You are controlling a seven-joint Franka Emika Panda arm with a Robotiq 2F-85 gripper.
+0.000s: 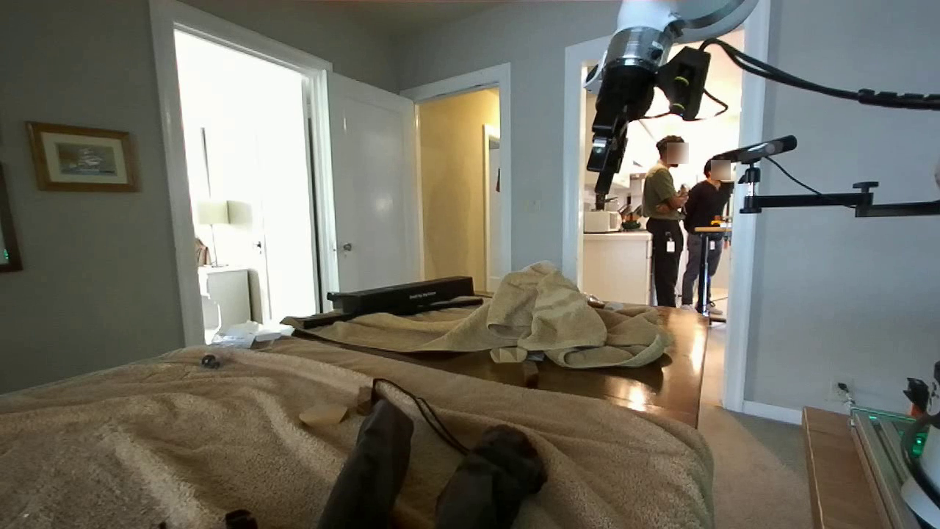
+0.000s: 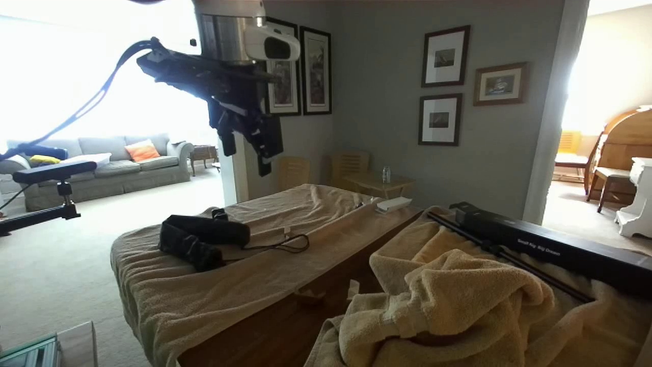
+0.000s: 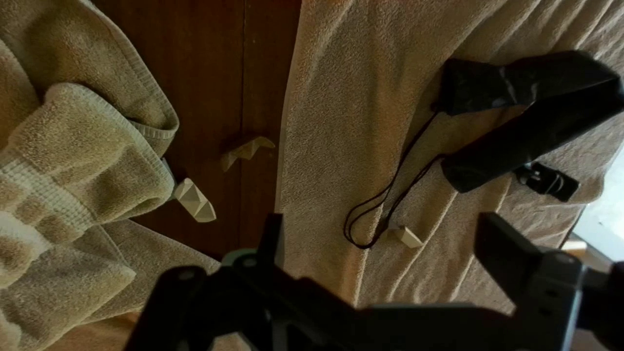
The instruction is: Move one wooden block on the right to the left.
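We take the small pale wooden block (image 3: 408,237), right of centre in the wrist view, as the one to move. It lies on the beige cloth (image 3: 317,146) just beside the looped black cord (image 3: 362,247); in dim light we can't tell whether the two touch. Further left, two faceted pieces (image 3: 195,201) sit on the dark surface (image 3: 204,97). The fingers (image 3: 272,239) stand wide with nothing between them, and in both exterior views they hang well above the cloth. We judge this is the reach, not yet the grasp: next we should lower over the block, clear of the cord, close and carry it left.
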